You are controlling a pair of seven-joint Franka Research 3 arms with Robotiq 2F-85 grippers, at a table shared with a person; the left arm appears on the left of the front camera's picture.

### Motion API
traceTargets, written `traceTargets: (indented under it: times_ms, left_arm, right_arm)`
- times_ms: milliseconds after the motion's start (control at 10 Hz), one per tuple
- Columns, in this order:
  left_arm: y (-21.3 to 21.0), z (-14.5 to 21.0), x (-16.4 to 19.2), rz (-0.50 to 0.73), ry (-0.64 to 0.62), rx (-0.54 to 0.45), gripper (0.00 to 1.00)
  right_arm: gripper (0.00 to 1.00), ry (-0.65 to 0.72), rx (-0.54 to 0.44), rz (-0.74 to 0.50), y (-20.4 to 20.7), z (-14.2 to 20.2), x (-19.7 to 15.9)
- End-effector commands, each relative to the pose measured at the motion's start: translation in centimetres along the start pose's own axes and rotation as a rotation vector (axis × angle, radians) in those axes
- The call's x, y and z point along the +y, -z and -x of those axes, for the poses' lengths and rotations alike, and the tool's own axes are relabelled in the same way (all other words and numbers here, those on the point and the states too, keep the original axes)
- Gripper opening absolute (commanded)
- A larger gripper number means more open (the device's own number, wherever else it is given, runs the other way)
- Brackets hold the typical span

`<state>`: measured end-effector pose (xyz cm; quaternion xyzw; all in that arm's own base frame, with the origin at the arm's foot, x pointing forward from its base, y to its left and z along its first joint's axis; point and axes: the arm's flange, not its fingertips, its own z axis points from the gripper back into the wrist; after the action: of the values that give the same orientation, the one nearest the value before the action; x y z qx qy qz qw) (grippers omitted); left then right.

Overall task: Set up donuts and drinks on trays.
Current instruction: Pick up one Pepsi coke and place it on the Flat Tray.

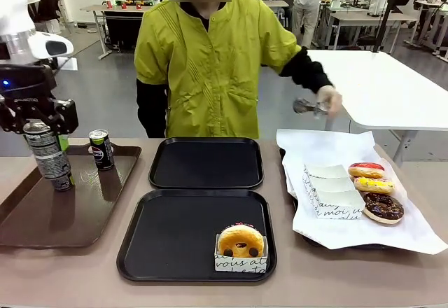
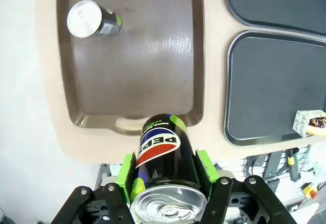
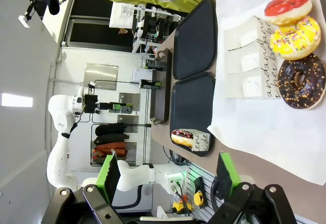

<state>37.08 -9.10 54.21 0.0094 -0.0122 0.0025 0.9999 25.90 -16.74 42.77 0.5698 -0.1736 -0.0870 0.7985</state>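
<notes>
Left wrist view is showing a drink can sitting between the green pads of the left gripper, which is clamping it on both sides, silver top towards the camera. In the front view this can is hanging slightly tilted under the left gripper over the left part of the brown tray; whether its base is touching the tray is hard to tell. A second can is standing upright at the far end of that brown tray, well apart from the held one.

Right of the brown tray, the far black tray and the near black tray are lying one behind the other on the bench. A donut in its printed paper holder is sitting in the near right corner of the near tray.

Further right, white paper is carrying empty paper holders and three iced donuts in a row. At the far side a person's hand is holding tongs above the paper.

In the right wrist view the right gripper is standing wide open, gripping nothing.
</notes>
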Motion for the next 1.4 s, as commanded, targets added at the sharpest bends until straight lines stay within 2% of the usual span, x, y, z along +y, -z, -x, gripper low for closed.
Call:
traceTargets:
  times_ms: [0,700,800,1000,1200,1300]
  left_arm:
    - [0.7,-0.7,-0.4,0.003,0.037,-0.005,0.41]
    - [0.7,-0.7,-0.4,0.003,0.037,-0.005,0.41]
    - [1.0,-0.6,-0.4,-0.004,0.022,0.015,0.59]
    - [1.0,-0.5,-3.4,0.044,0.171,-0.080,0.59]
    - [0.9,-0.8,-10.1,0.020,0.349,-0.162,0.59]
    - [1.6,-1.8,-13.0,0.002,0.411,-0.159,0.59]
  right_arm:
    - [1.00,-0.013,-0.006,-0.012,0.0,-0.1,0.0]
    - [1.00,-0.013,-0.006,-0.012,0.0,-0.1,0.0]
    - [1.00,-0.013,-0.006,-0.012,0.0,-0.1,0.0]
    - [1.00,-0.013,-0.006,-0.012,0.0,-0.1,0.0]
    - [1.00,-0.013,-0.006,-0.012,0.0,-0.1,0.0]
    - [1.00,-0.013,-0.006,-0.012,0.0,-0.1,0.0]
